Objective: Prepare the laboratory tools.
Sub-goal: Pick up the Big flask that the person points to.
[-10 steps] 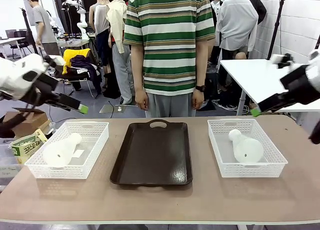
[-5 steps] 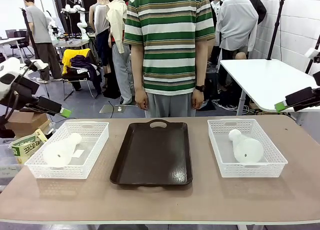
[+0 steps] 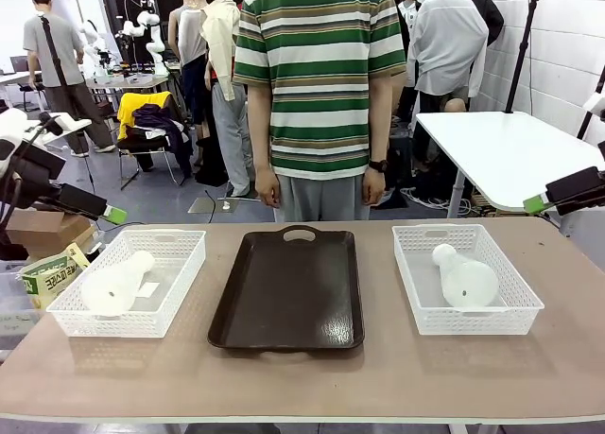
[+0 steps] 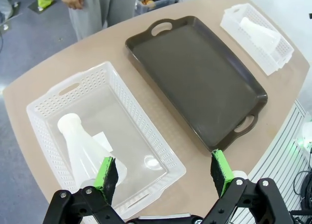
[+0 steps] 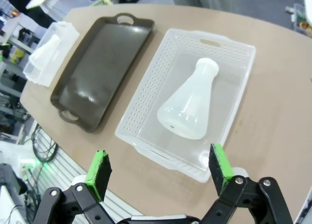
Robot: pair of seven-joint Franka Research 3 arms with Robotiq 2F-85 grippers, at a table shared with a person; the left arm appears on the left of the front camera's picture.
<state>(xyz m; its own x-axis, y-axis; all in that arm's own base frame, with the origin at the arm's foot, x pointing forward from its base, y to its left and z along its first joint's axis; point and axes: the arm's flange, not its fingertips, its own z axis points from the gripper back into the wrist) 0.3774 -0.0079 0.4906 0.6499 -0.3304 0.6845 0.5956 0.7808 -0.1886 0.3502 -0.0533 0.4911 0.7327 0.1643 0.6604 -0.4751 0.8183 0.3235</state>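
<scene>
Jaws on both our arms are spread wide, nothing in them, and we see them hanging off past either end of the tabletop. We count two flasks, two white mesh baskets, one dark tray in the middle and one person across from us. Left flask lies on its side in the left basket, well below the left jaws. Right flask lies the same way in the right basket, well below the right jaws.
</scene>
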